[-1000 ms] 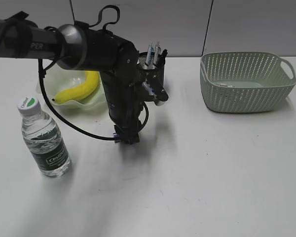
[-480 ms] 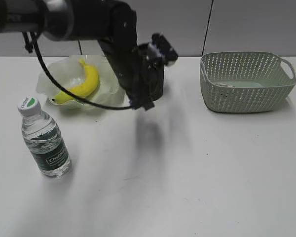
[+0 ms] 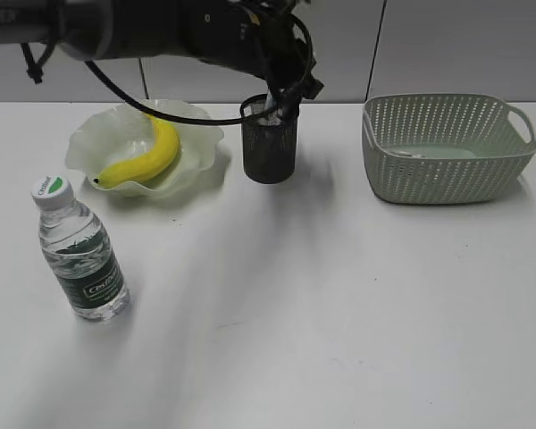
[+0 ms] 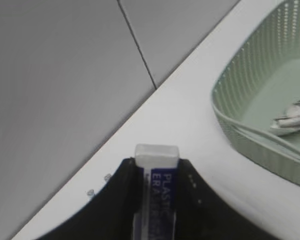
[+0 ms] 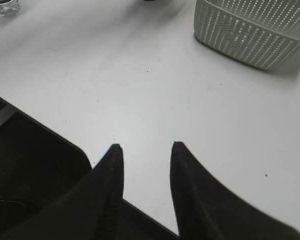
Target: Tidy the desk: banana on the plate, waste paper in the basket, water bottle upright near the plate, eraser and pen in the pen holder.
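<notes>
Left wrist view — eraser (image 4: 156, 172) bottom cut off.

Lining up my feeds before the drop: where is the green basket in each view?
Exterior: basket sits right of centre on the desk's far side, beside the pen holder.
Left wrist: its rim curves through the right edge, waste paper inside.
Right wrist: top right corner.
Shared landmark: the basket's perforated wall.

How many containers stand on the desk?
3: the plate with the banana at back left, the pen holder at back middle, the basket at back right.
</notes>
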Controlling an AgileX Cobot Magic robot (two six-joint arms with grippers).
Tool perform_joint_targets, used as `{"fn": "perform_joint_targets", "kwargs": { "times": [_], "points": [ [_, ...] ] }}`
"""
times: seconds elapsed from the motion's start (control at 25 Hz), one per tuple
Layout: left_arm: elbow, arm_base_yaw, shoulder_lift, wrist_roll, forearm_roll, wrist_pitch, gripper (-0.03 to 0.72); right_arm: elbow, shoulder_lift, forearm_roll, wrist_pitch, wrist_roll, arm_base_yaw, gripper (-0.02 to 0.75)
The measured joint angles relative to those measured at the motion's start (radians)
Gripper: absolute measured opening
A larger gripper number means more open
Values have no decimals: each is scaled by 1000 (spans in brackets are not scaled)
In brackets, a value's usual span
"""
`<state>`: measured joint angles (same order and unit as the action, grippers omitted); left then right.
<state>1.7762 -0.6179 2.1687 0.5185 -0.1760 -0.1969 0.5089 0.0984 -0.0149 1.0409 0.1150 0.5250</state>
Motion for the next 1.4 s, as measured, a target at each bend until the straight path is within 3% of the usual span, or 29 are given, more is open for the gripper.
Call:
{"fn": "perform_joint_targets", "kwargs": {
  "times": [0.16, 0.56, 0.84, 1.08, 1.4],
  "points": [
    [0, 23, 54, 0, -33, 77, 179, 0, 0, 0, 0, 0, 0, 268],
    [0, 40, 86, -3, -48, 70, 179, 0, 0, 0, 0, 0, 0, 268],
    [0, 45, 82, -3, -55, 69, 330, 0, 0, 0, 0, 0, 0, 268],
    [0, 45, 17, -4, -57, 58, 347, 0, 0, 0, 0, -1, 0, 268],
    [0, 45, -214, -6, -42, -162, 349, 0, 0, 0, 0, -1, 0, 268]
  ]
}}
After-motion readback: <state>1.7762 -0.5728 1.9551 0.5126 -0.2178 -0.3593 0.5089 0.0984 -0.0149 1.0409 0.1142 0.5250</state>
